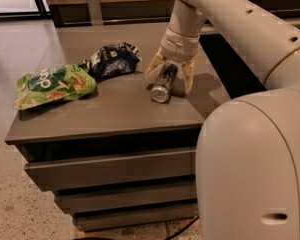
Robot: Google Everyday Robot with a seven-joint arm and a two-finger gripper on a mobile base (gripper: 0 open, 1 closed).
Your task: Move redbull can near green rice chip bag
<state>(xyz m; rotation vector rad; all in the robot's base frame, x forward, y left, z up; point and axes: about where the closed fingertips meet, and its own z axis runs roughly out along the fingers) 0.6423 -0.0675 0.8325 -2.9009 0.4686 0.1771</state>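
The redbull can lies on its side on the grey cabinet top, right of centre, its open end facing the front. My gripper has come down over the can's far end. Its two tan fingers are spread and straddle the can, one on each side. The green rice chip bag lies flat at the left edge of the top, well to the left of the can.
A smaller dark blue and white bag lies between the green bag and the can, towards the back. My white arm and base fill the right side. The cabinet top's front edge is just ahead of the can.
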